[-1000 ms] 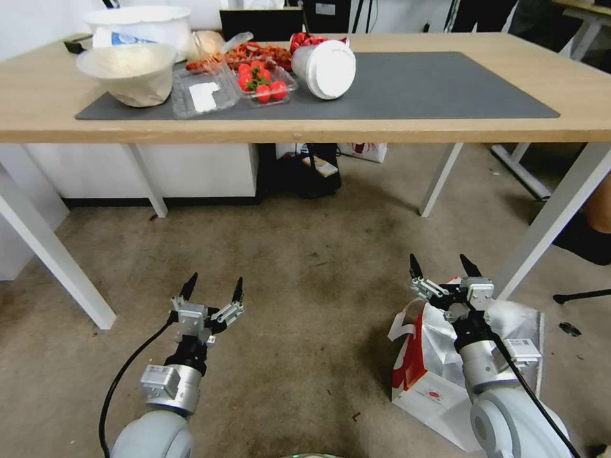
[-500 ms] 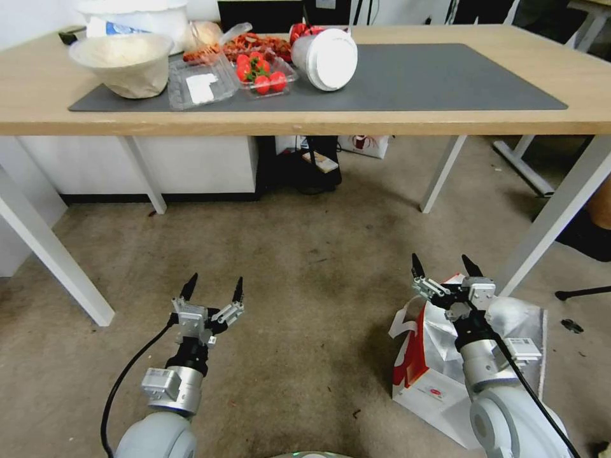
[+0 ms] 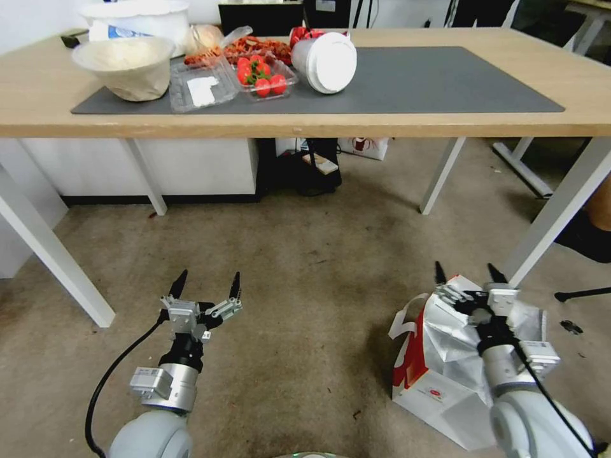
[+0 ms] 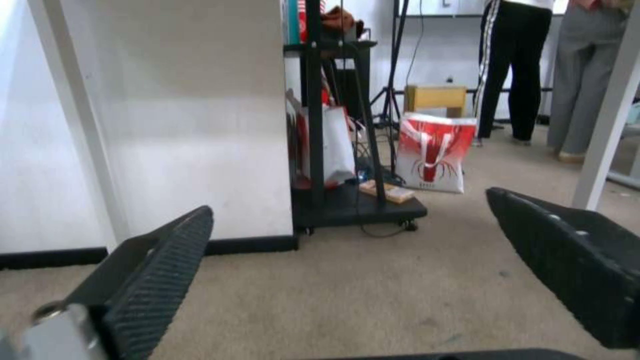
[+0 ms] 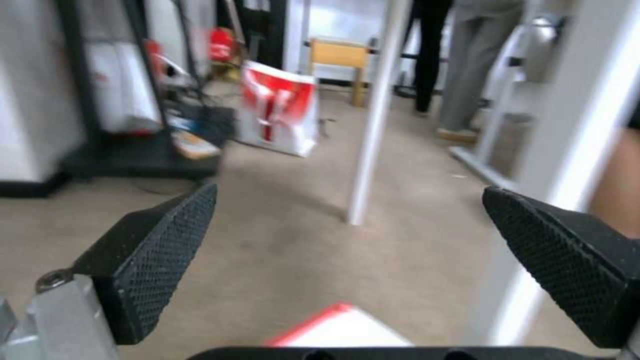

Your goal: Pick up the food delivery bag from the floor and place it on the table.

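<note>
Right gripper (image 3: 467, 275), jaws wide & empty, hovers over boxy white/red foil-lined delivery bag (image 3: 449, 356) w/ top open for grabbing; left gripper (image 3: 207, 285), spread & empty, idles well left of bag.

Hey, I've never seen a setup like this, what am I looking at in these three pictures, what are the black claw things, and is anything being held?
It is a two-armed wheeled robot. The wide picture comes from its head camera, looking down; the other two come from cameras on its wrists, looking out between the black fingers. The left pincer hangs open over bare carpet. The right pincer hangs open above the food delivery bag, which stands on the floor with its foil lining showing. Nothing is held. The table bears a grey mat, a bowl, tomatoes and a tipped white tub.
</note>
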Available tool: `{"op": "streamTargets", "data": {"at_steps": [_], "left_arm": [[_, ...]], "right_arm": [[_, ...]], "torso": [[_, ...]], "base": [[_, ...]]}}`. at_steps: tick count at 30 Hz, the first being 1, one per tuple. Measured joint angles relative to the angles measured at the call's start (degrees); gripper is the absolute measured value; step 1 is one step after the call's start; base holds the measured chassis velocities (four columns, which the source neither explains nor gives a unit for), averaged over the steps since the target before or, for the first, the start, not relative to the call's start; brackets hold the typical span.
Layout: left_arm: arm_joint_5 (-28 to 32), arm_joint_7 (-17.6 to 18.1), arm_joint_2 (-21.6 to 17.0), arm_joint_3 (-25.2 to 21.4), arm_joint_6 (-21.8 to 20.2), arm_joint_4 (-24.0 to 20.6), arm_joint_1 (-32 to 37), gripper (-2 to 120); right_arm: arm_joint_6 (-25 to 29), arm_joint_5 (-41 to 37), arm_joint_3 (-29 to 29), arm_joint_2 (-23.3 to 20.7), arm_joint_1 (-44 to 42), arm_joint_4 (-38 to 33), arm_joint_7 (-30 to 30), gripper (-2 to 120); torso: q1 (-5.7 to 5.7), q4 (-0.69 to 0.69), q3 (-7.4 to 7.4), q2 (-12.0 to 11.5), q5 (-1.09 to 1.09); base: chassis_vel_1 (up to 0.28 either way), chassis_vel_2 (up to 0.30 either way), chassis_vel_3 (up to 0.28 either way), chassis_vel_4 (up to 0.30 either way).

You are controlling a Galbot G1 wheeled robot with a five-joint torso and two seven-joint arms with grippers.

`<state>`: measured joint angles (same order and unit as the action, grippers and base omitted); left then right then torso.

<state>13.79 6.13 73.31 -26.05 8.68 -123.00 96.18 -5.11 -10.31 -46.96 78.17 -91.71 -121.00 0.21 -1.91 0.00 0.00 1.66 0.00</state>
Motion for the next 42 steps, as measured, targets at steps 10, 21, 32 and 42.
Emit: {"op": "streamTargets", "data": {"at_steps": [10, 21, 32, 42], "left_arm": [[-0.66, 0.12, 0.31, 0.34, -0.63, 0.98, 0.54, 96], [-1.43, 0.57, 0.34, 0.45, -0.32, 1.35, 0.71, 95], [-1.68, 0.74, 0.62, 0.58, -0.16, 1.67, 0.53, 96], [-2.17, 1.46, 0.86, 0.90, 0.08, 2.10, 0.59, 96]], "right_arm": [[-0.52, 0.46, -6.83, -2.11, -0.95, 5.83, 0.68, 100], [0.81, -1.56, -8.71, -3.67, 0.17, 14.31, 0.08, 100], [2.01, -2.00, -8.45, -3.44, 1.69, 20.67, 0.09, 100], [3.22, -2.20, -7.71, -2.99, 2.46, 23.04, -0.05, 96]], "torso": [[-0.01, 0.00, 0.00, 0.10, 0.00], [-0.02, 0.00, 0.00, 0.16, 0.00], [-0.03, 0.00, 0.00, 0.19, 0.00], [-0.03, 0.00, 0.00, 0.21, 0.00]], "base": [[0.000, 0.000, 0.000, 0.000], [0.000, 0.000, 0.000, 0.000], [0.000, 0.000, 0.000, 0.000], [0.000, 0.000, 0.000, 0.000]]}}
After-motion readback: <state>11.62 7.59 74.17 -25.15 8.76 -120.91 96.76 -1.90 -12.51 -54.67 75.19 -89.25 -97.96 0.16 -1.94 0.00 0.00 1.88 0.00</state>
